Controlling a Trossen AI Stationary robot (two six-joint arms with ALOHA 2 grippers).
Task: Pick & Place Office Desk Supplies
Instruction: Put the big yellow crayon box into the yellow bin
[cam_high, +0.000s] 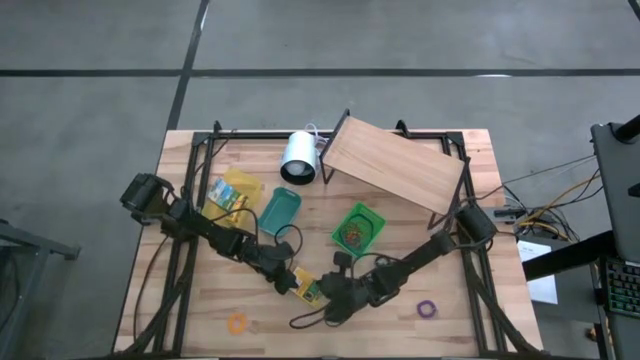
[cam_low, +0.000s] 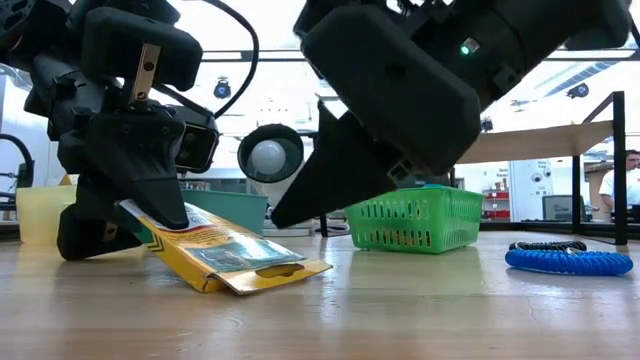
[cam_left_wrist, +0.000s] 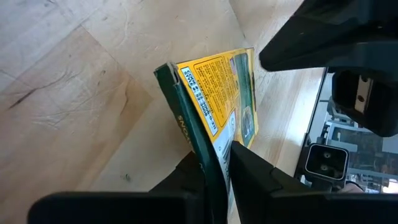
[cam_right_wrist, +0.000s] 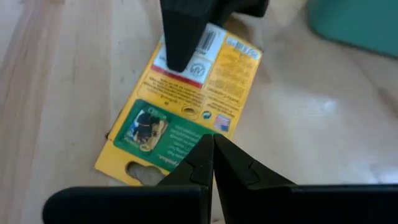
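A yellow-and-green packet (cam_high: 309, 291) lies near the table's near middle, between both grippers. My left gripper (cam_high: 297, 282) comes from the left and holds the packet's barcode end. My right gripper (cam_high: 328, 292) comes from the right, shut, with its tips (cam_right_wrist: 211, 146) over the packet's green end by the hang hole (cam_right_wrist: 140, 168). In the low view the right gripper (cam_low: 280, 215) slants down toward the packet (cam_low: 225, 255). A purple band (cam_high: 427, 308) and an orange band (cam_high: 237, 322) lie flat on the table. My left gripper (cam_left_wrist: 214, 171) pinches the packet's barcode end (cam_right_wrist: 186, 59) between its two fingers (cam_left_wrist: 249, 168), coming from above at a slant. The held end is raised and the hang-hole end (cam_low: 290, 268) rests on the table, so the packet sits tilted. My right gripper: I cannot tell whether its shut tips touch the packet.
A green basket (cam_high: 358, 228), a teal tray (cam_high: 280, 210) and a yellow container (cam_high: 235, 190) with items stand behind the grippers. A white cylinder (cam_high: 298, 158) and a slanted wooden board (cam_high: 395, 165) are at the far side. A black cable (cam_high: 310, 318) loops by the near edge.
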